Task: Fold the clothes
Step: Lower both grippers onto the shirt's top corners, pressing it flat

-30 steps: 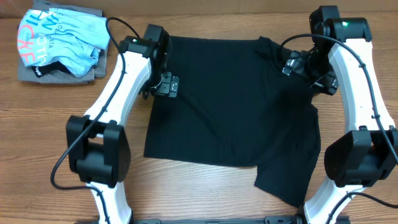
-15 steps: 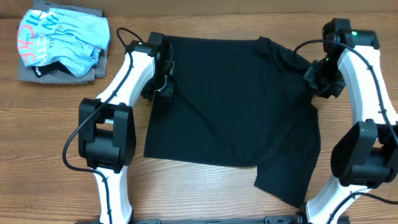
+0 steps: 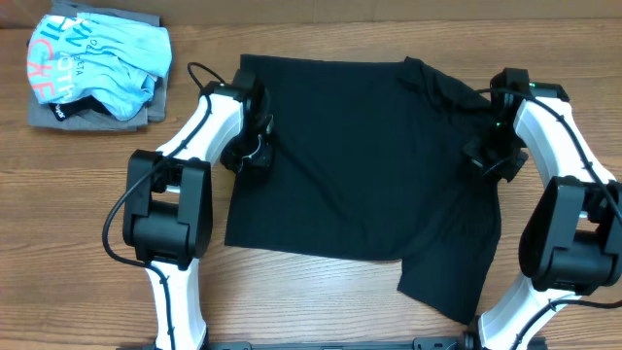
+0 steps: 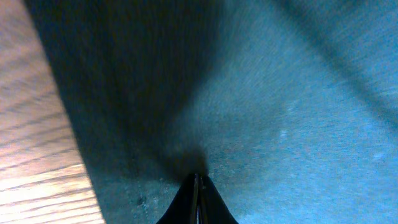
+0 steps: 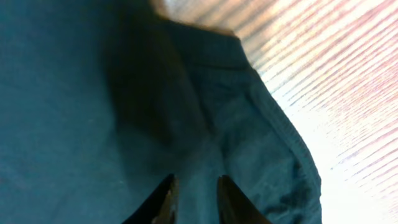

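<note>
The clothes (image 3: pixel 360 165), a plain black T-shirt, lie spread flat across the middle of the wooden table (image 3: pixel 321 311), with one lower corner trailing toward the front right. My left gripper (image 3: pixel 255 148) is down on the shirt's left edge. In the left wrist view its tips (image 4: pixel 198 178) are pressed together on the dark fabric (image 4: pixel 280 93), which puckers toward them. My right gripper (image 3: pixel 486 156) is at the shirt's right sleeve. In the right wrist view a ridge of the cloth (image 5: pixel 74 93) stands between its narrowly spaced fingers (image 5: pixel 194 182), close to the sleeve hem (image 5: pixel 292 146).
A light blue shirt with coral lettering (image 3: pixel 97 58) lies crumpled in a grey bin at the back left corner. Bare wood shows left of the shirt (image 4: pixel 31 124) and beyond the sleeve (image 5: pixel 323 74).
Both grippers, open a second ago, have dropped onto the shirt's side edges, the left now closed and the right still closing. The right one has slid toward the front along the sleeve; the left has shifted slightly forward.
</note>
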Robot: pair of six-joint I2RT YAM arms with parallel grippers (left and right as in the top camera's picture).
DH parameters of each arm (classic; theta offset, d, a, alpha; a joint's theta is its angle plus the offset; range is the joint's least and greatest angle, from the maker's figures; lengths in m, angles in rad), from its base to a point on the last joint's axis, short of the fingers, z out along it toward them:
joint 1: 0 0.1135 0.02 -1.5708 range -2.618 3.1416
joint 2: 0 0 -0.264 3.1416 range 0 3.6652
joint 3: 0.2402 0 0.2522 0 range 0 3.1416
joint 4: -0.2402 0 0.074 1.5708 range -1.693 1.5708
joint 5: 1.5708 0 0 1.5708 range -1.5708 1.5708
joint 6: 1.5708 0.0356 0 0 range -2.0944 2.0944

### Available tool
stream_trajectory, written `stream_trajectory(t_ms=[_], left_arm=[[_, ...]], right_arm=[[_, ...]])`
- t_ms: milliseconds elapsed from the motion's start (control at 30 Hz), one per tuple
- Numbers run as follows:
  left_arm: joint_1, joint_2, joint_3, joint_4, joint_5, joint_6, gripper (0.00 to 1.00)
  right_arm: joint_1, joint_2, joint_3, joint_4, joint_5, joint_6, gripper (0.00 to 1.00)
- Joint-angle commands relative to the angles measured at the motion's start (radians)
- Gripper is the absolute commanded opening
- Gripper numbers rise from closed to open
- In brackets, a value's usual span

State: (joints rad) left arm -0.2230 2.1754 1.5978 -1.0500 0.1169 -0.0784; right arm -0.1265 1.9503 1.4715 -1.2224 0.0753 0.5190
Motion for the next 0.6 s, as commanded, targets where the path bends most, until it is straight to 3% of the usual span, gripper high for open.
stream_trajectory(t_ms=[0,300,567], left_arm=[[-0.005,0.013,-0.024,0.015,0.014,-0.016,0.04],[0.007,0.013,-0.024,0.040,0.002,-0.043,0.04],[0.033,0.013,-0.035,0.038,-0.054,-0.043,0.04]], right_arm=[[-0.021,-0.016,-0.042,0.015,-0.018,0.016,0.20],[-0.029,-0.016,-0.200,0.137,-0.079,0.017,0.17],[-0.046,-0.016,-0.227,0.156,-0.069,0.016,0.17]])
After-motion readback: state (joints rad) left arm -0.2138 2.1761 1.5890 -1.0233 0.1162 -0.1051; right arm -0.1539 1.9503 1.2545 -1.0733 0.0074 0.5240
